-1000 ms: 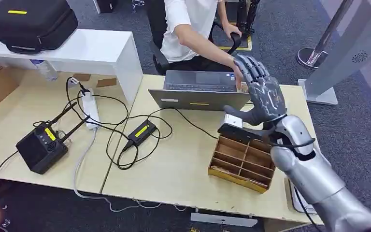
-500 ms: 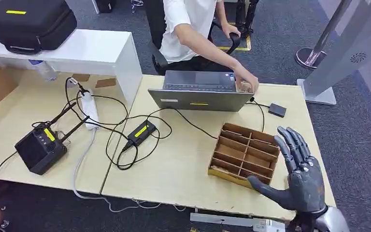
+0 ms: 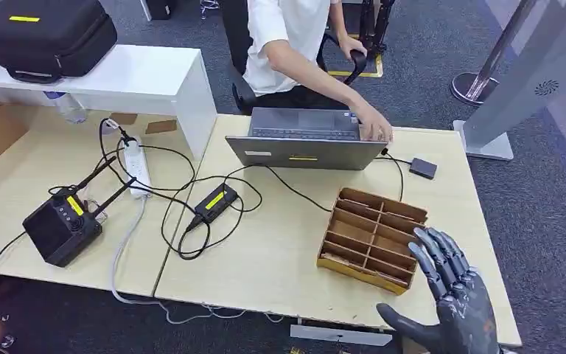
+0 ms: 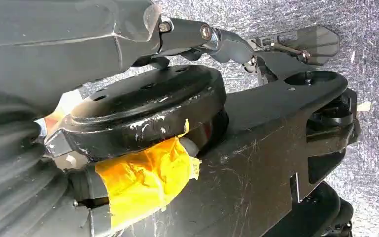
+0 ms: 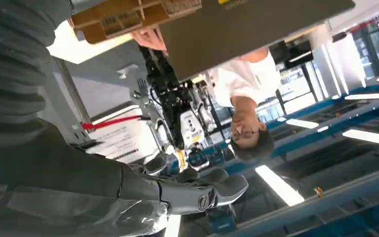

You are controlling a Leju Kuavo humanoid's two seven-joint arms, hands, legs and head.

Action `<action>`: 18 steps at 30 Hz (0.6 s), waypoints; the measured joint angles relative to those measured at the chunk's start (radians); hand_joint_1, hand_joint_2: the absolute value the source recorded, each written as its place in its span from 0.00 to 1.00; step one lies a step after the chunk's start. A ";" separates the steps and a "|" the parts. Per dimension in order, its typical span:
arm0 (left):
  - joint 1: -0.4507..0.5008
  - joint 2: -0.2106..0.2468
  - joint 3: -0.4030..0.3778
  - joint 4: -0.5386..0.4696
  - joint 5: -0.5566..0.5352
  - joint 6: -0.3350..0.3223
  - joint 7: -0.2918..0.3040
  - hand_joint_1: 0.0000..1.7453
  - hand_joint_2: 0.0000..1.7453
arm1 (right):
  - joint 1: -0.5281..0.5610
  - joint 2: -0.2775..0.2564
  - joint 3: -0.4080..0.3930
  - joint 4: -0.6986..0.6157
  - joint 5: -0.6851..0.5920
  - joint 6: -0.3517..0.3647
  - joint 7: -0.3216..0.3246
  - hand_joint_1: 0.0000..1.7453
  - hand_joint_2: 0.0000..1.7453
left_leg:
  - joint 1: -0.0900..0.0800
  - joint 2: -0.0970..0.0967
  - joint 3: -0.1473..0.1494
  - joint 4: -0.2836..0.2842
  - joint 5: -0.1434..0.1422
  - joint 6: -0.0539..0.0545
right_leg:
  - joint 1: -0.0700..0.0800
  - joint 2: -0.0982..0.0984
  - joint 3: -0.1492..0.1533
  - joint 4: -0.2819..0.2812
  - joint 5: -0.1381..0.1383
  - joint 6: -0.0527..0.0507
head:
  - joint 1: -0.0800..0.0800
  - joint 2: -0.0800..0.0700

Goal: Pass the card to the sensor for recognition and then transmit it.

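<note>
Since a second ago right hand (image 3: 457,299) dropped back from up by the laptop (image 3: 306,144) to the near counter (image 3: 265,258) edge, lower than half a second ago too. The dark-and-white thing by it then was its wrist camera, not a card; can't tell where the card lies now.

Sensor (image 3: 422,167): small flat dark rectangular box, matte, on the counter's far right just beside the laptop's corner, thin black cable running to it. Well apart from my hand.

Wooden divider tray (image 3: 372,240): brown thin-board grid of open compartments, sits between sensor and my hand, its near corner just beside my fingertips. Counter is pale wood-grain laminate. Laptop grey, lid tilted toward me, yellow sticker on it; a person's hand (image 3: 374,131) rests on its keyboard edge.

Right hand pose: dark grey, glossy segmented fingers (image 3: 435,254) pointing away from me and spread apart, thumb stuck out sideways toward the left, back of hand up, holding nothing. It hovers at the counter's near right edge.

Left hand (image 4: 10,163): the grey ribbed cover, dark body and a jointed finger stretched out straight show, in the left wrist view; the hand is open.

Also on counter: white power strip (image 3: 136,166), black adapter with yellow label (image 3: 216,200), black antenna box (image 3: 63,225), tangled black cables.
</note>
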 joint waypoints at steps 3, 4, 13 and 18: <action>0.000 0.000 0.000 0.000 0.002 0.000 0.000 0.00 1.00 | 0.014 0.000 0.005 -0.001 0.005 0.001 0.001 0.00 1.00 | 0.000 0.000 0.000 0.000 0.000 0.000 | 0.000 0.000 0.000 0.000 0.000 0.000 | 0.000 0.000; 0.000 0.000 0.000 0.000 0.002 0.000 0.000 0.00 1.00 | 0.017 0.000 0.006 -0.001 0.005 0.001 0.001 0.00 1.00 | 0.000 0.000 0.000 0.000 0.000 0.000 | 0.000 0.000 0.000 0.000 0.000 0.000 | 0.000 0.000; 0.000 0.000 0.000 0.000 0.012 0.007 0.000 0.00 1.00 | 0.025 -0.031 0.050 0.024 0.083 0.103 0.115 0.00 1.00 | 0.000 0.000 0.000 0.000 0.000 0.000 | 0.000 0.000 0.000 0.000 0.000 0.000 | 0.000 0.000; -0.001 -0.001 0.000 0.000 0.015 0.018 0.006 0.00 1.00 | 0.021 -0.038 0.100 0.071 0.130 0.112 0.179 0.00 1.00 | 0.000 0.000 0.000 0.000 0.000 0.000 | 0.000 0.000 0.000 0.000 0.000 0.000 | 0.000 0.000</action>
